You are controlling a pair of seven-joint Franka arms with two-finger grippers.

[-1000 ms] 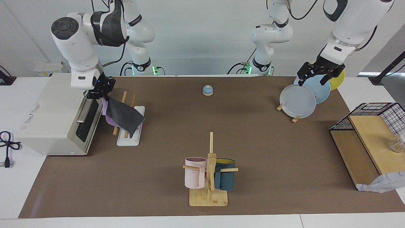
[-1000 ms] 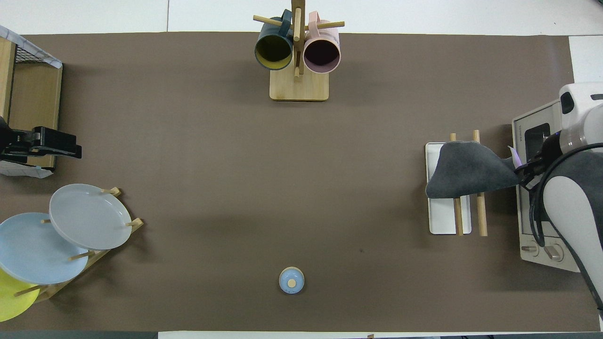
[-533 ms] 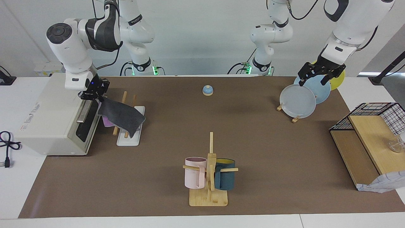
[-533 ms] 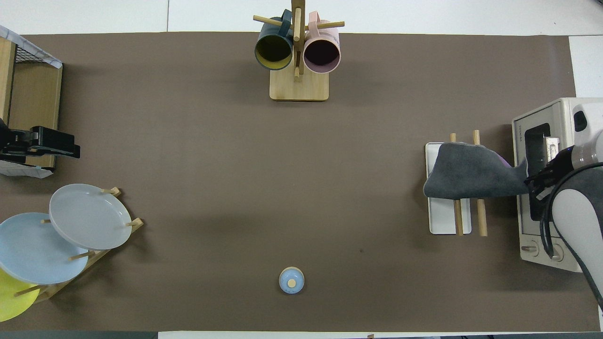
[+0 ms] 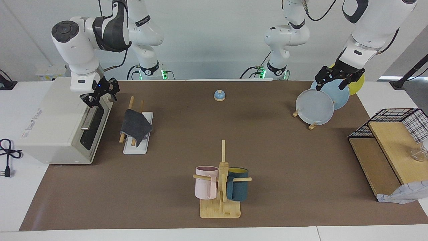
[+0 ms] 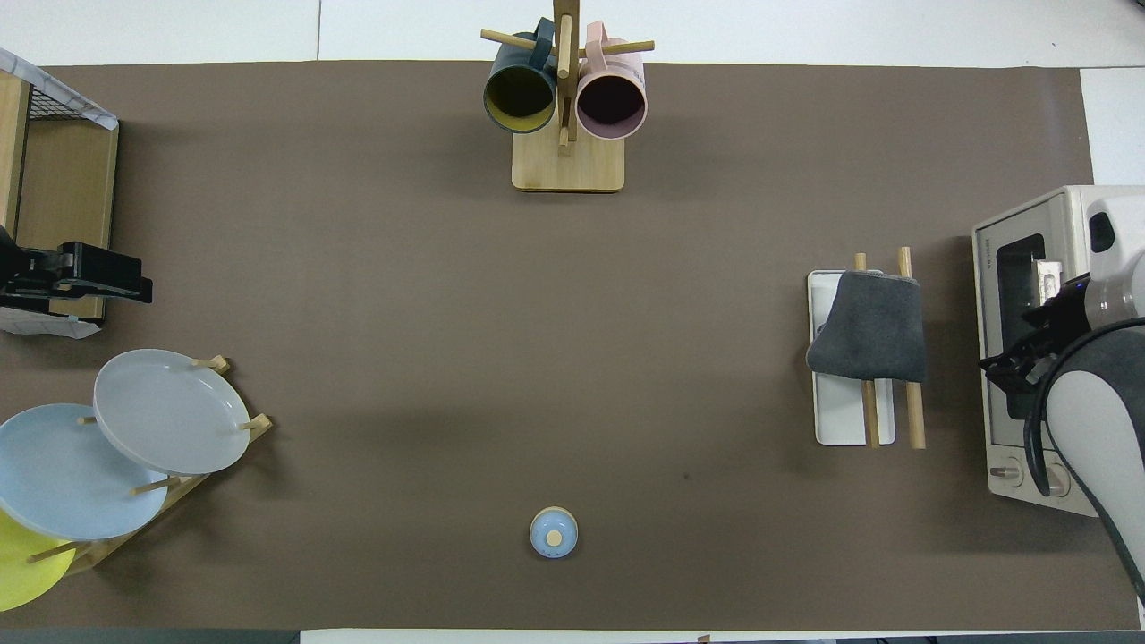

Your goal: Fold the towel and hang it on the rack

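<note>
The towel (image 5: 134,126) hangs dark grey face out over the two wooden rods of the rack (image 5: 135,148), toward the right arm's end of the table. In the overhead view the towel (image 6: 872,326) covers the part of the rack (image 6: 843,422) farther from the robots. My right gripper (image 5: 100,94) is open and empty, clear of the towel, raised over the front of the toaster oven; it also shows in the overhead view (image 6: 1020,356). My left gripper (image 5: 336,80) is open, waiting over the plate stand.
A white toaster oven (image 5: 50,127) stands beside the rack. A bamboo mug stand (image 5: 220,209) with pink and teal mugs stands mid-table, far from the robots. A blue bell (image 5: 219,95) sits near the robots. A plate stand (image 5: 316,107) and a wire shelf (image 5: 388,140) are at the left arm's end.
My right gripper opened and let go of the towel, which dropped to hang on the rods with only grey showing. The gripper shifted slightly over the oven. The left arm stayed still.
</note>
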